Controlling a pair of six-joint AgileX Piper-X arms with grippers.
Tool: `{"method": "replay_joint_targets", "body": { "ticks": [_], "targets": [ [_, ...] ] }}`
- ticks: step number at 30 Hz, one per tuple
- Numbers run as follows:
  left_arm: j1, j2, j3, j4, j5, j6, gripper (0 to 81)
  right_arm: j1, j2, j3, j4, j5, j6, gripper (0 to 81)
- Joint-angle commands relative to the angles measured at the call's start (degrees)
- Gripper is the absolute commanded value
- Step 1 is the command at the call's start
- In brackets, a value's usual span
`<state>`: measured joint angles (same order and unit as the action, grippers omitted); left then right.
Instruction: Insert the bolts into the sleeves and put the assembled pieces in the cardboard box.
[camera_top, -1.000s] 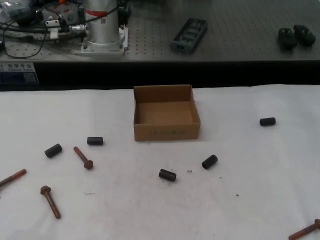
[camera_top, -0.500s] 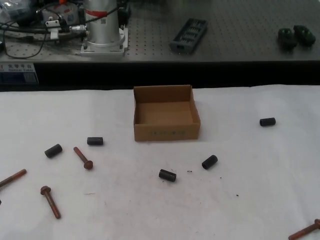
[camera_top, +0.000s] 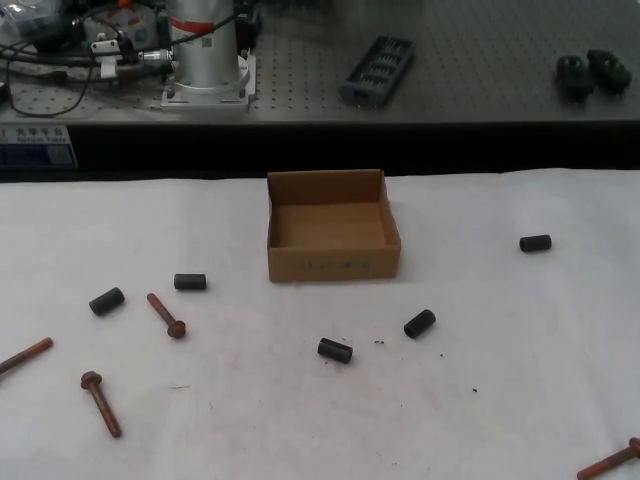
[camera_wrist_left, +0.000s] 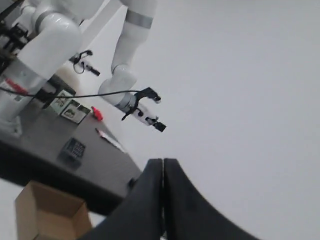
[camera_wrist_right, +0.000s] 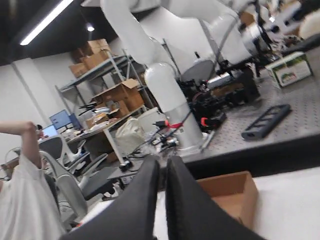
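Cardboard box (camera_top: 335, 265) on cloth (camera_top: 300, 430), sleeves (camera_top: 335, 350) and bolts (camera_top: 165, 315) loose around it, left gripper (camera_wrist_left: 163, 167) fingers pressed together, right gripper (camera_wrist_right: 163, 167) likewise, I think.

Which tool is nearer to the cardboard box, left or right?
Probably right: the right tool aims just beside the cardboard box, while the left tool aims farther off to its side.

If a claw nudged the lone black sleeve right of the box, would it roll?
The sleeve lies on its side, so a push across it should roll it. The white sheet beneath may slow it. It looks rigid, unlikely to squash.
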<state>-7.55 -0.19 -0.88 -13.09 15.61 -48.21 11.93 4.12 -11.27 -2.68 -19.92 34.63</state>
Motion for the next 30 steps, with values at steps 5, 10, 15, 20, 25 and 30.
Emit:
{"method": "replay_joint_targets", "body": {
  "ticks": [5, 10, 15, 20, 25, 30],
  "targets": [
    [0.2, 10.6, -19.9, 6.9, 1.8, 11.7, 0.6, 0.2, 14.1, -15.1, 7.4, -4.8, -5.9, 6.4],
    [0.2, 27.6, -34.0, 19.5, 8.1, 18.8, 0.6, 0.2, 28.2, -24.4, 21.1, -8.0, -13.6, 6.4],
    [0.2, 42.0, -41.3, 29.4, 12.7, 25.4, 0.6, 0.2, 41.1, -28.2, 29.3, -8.1, -22.8, 6.4],
    [0.2, 55.5, -48.5, 39.6, 13.1, 37.0, 0.6, 0.3, 53.0, -32.2, 33.7, -9.9, -26.9, 6.4],
    [0.2, 66.2, -57.4, 52.1, 1.5, 49.0, 0.6, 0.5, 62.3, -36.4, 36.4, -10.5, -31.1, 5.2],
    [0.2, 73.4, -61.6, 58.4, -8.1, 62.0, 0.6, 3.1, 70.6, -40.1, 37.1, -10.2, -35.1, 16.0]
  ]
}}
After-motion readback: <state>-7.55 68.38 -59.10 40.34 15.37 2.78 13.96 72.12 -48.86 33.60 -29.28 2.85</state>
